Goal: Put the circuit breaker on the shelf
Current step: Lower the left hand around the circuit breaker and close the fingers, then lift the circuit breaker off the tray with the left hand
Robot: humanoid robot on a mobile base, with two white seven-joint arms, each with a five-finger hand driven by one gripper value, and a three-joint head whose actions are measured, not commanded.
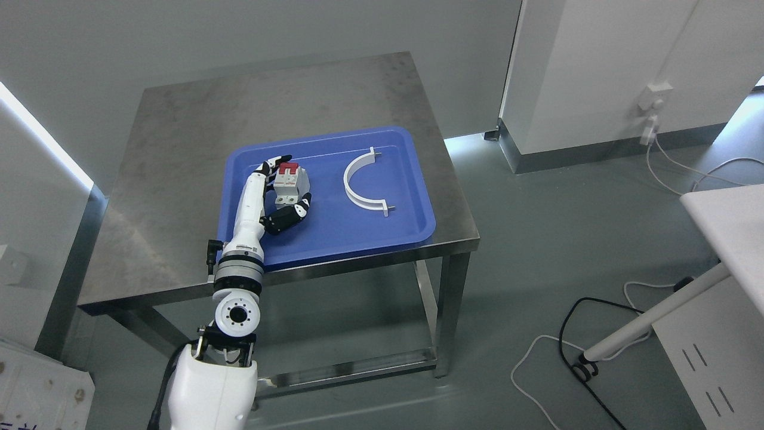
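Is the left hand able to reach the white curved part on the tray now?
Probably not freely: the left hand already wraps the circuit breaker. The white curved part lies uncovered further right on the blue tray.

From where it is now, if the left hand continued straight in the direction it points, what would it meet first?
The left hand already encloses the circuit breaker. Straight on lies only the blue tray floor, then its far rim, though depth is unclear.
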